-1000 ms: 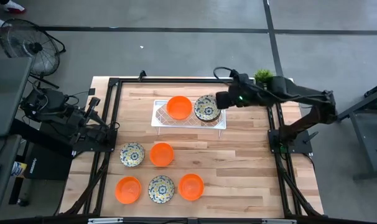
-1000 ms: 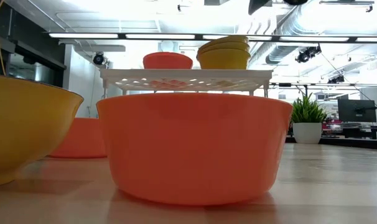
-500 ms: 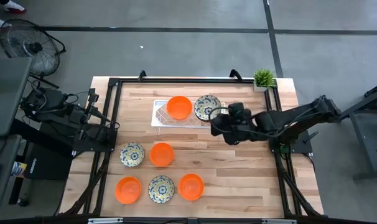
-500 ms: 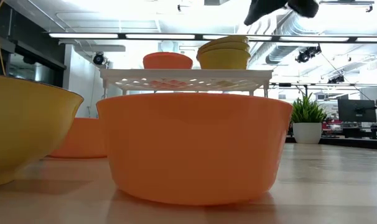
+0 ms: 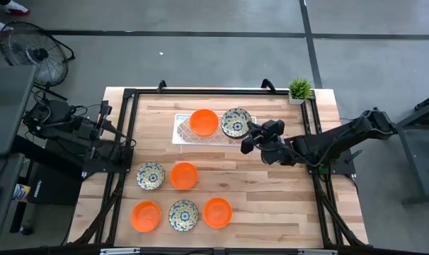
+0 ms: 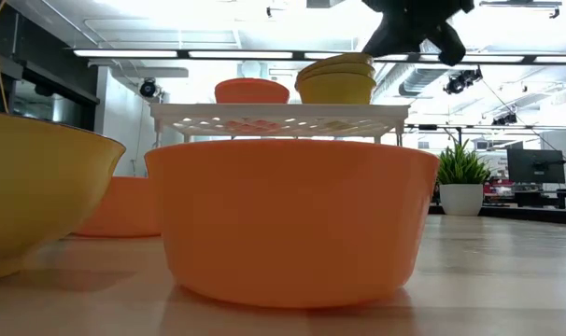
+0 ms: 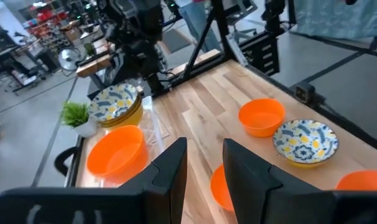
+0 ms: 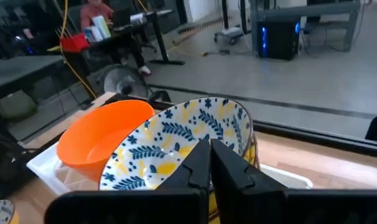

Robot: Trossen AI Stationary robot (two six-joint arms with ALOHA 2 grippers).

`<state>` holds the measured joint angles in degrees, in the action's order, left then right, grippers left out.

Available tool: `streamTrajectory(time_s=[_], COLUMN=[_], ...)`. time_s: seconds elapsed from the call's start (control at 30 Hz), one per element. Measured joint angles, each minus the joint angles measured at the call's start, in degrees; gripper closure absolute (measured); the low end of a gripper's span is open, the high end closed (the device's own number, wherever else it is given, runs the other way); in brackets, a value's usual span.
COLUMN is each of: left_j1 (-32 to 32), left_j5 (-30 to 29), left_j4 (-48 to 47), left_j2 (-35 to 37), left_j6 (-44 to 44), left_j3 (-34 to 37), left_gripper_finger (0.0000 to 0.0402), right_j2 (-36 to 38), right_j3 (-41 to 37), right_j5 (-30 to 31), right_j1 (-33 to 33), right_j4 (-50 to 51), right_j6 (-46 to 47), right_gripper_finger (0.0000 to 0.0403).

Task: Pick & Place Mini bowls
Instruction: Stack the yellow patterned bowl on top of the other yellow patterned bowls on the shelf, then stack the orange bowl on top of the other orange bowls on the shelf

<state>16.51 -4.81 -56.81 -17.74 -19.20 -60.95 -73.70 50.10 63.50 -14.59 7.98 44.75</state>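
Note:
On the white tray (image 5: 182, 134) at the far middle sit an orange mini bowl (image 5: 204, 122) and a stack of floral mini bowls (image 5: 236, 122). My right gripper (image 5: 246, 146) hovers shut just off the tray's right near corner. It points at the floral stack (image 8: 188, 134) from beside it, apart from it, and in the low view it (image 6: 414, 28) hangs above and right of the stack (image 6: 335, 79). My left gripper (image 7: 204, 168) waits open and empty at the table's left edge (image 5: 122, 142). Loose bowls rest on the near table: floral (image 5: 150, 176), orange (image 5: 184, 175), orange (image 5: 145, 216).
Two more bowls stand near the front edge, one floral (image 5: 183, 214) and one orange (image 5: 217, 212). A small potted plant (image 5: 299, 89) stands at the far right corner. A black frame (image 5: 129, 95) borders the table. Bare wood lies to the right of the loose bowls.
My right gripper has swung from the far right side of the floral stack toward the table's near edge, come down, and turned its wrist. It now points level at the stack from the near right. The bowls have stayed where they were.

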Motion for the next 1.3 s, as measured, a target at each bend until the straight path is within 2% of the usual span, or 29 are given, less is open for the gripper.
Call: streamTrajectory(time_s=[0.27,0.47,0.67,0.9,1.1,1.3], left_j1=[0.00,0.00,0.00,0.01,0.00,0.00], left_j5=[-1.60,-3.12,-3.33,-3.31,-3.35,-3.38], left_j4=[0.12,0.14,0.14,0.14,0.12,0.12], left_j2=[0.00,0.00,0.00,0.00,0.00,0.00], left_j6=[0.02,0.02,0.02,0.19,0.19,0.19], left_j3=[0.00,0.00,0.00,0.00,0.02,0.02], left_gripper_finger=[0.0302,0.0302,0.0302,0.0302,0.0302,0.0302], right_j2=[0.05,0.05,0.74,6.61,10.26,9.80], right_j3=[-7.42,-8.20,-8.15,-8.12,-7.58,2.57], right_j5=[-1.51,-6.09,-8.76,-10.48,-9.88,-4.86], right_j1=[3.06,7.03,9.08,7.95,3.07,-2.23], right_j4=[-16.64,-19.33,-26.88,-27.23,-26.34,-11.55], right_j6=[-8.89,-12.16,-20.08,-20.33,-16.15,-12.29], right_gripper_finger=[0.0402,0.0402,0.0402,0.0402,0.0403,0.0403])
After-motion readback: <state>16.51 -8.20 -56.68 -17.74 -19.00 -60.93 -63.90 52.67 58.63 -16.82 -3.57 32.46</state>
